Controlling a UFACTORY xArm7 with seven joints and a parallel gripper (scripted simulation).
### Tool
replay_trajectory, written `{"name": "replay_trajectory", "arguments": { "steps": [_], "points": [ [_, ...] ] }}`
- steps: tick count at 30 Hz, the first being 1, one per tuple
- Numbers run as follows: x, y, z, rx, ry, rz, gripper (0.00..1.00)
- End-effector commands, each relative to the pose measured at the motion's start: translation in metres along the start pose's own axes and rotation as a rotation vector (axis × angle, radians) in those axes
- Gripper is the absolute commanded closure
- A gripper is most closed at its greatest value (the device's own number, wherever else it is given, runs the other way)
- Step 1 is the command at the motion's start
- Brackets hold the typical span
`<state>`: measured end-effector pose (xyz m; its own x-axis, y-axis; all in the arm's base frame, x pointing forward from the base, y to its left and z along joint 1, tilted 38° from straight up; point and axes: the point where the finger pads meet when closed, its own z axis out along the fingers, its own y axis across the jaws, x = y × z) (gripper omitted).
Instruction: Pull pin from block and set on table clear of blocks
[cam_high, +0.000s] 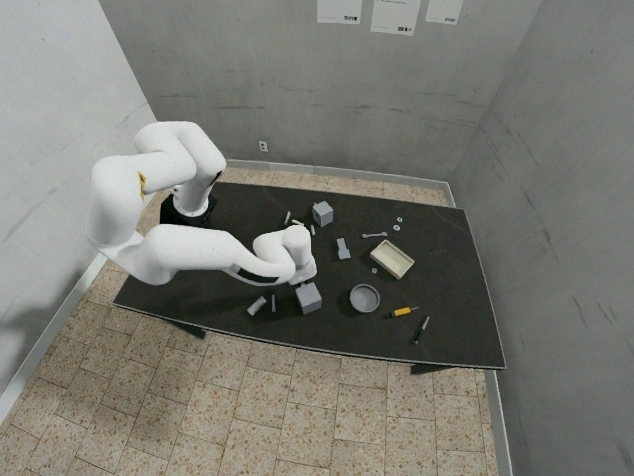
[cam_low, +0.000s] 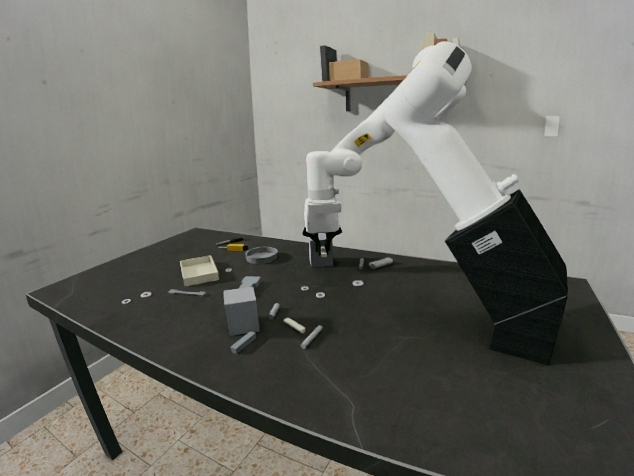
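A grey block [cam_high: 308,297] stands near the table's front edge; it also shows in the exterior view [cam_low: 321,257]. A pale pin [cam_low: 323,250] sticks up from the block's top. My gripper [cam_low: 322,246] points straight down over the block and is shut on the pin. In the top view the wrist [cam_high: 302,274] hides the pin and the fingers. A second grey block [cam_high: 322,213] stands at the back of the table; it appears in the exterior view [cam_low: 241,310] as the nearer one.
Next to the pin's block lie a short cylinder [cam_high: 256,305] and a small peg [cam_high: 273,302]. A grey round dish [cam_high: 364,298], a cream tray [cam_high: 391,258], a yellow tool [cam_high: 402,311], a dark pen [cam_high: 421,328], washers and loose pegs [cam_low: 294,324] are scattered about. The robot base [cam_low: 514,284] stands at one end.
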<state>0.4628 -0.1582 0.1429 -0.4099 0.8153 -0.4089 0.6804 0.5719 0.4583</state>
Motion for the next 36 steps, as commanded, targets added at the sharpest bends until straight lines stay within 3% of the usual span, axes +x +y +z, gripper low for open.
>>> {"name": "replay_trajectory", "arguments": {
  "steps": [1, 36],
  "points": [
    [0.001, 0.001, -0.001, -0.002, -0.003, -0.001, 1.00],
    [0.014, 0.001, 0.000, -0.003, -0.005, -0.001, 1.00]
  ]
}}
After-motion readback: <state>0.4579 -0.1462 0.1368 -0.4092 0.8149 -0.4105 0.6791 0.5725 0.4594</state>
